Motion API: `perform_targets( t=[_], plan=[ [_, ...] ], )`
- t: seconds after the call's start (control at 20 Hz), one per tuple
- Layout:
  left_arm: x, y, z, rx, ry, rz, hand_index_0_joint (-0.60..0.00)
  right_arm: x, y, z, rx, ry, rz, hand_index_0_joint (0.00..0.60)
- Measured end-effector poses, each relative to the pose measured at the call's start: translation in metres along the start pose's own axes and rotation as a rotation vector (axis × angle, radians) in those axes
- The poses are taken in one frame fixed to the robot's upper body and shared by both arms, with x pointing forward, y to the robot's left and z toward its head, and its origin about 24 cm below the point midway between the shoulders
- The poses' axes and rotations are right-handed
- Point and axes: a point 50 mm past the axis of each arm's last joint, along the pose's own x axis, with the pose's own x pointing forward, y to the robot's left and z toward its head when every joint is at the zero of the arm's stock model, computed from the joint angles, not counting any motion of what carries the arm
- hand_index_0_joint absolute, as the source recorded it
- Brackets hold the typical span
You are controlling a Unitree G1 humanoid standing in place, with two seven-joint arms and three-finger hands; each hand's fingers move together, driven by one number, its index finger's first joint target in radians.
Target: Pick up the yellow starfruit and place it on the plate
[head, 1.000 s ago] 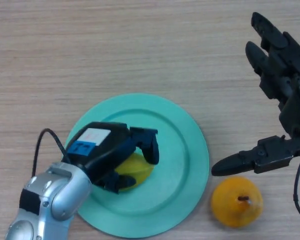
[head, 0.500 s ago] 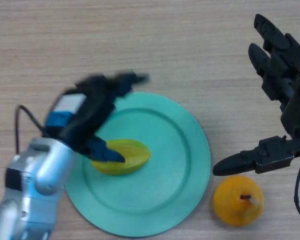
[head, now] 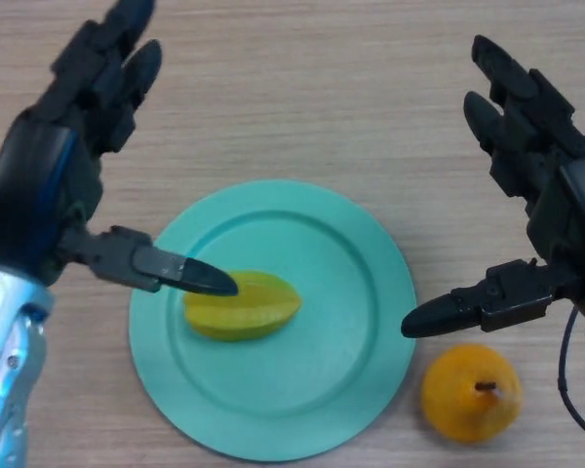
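The yellow starfruit (head: 242,305) is lying on the left half of the teal plate (head: 341,390), its long axis running left to right and its pointed end facing right. The left hand (head: 49,185) is hovering open beside it, thumb tip overlapping its left end, while bare rim is showing all around. The right hand (head: 536,195) is spreading open over the bench (head: 292,88), above an orange pear (head: 471,392) sitting just off the plate's right edge.

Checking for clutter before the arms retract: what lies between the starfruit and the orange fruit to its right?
In the head view, only the green plate's floor and rim, then bare table, separate the starfruit from the orange fruit; the right hand's thumb hangs just above that gap.
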Motion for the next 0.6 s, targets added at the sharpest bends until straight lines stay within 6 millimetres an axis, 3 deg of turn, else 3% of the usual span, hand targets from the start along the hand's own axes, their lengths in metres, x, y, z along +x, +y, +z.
perform_targets(
  t=[0.3,0.6],
  plan=[
    [-0.019,0.023,-0.009,-0.03,0.068,0.088,0.0,0.0,-0.001,0.0,-0.002,-0.002,-0.002,0.0],
    [-0.022,0.024,-0.01,-0.028,0.08,0.095,0.0,-0.001,0.0,0.0,-0.001,-0.003,-0.002,0.0]
  ],
)
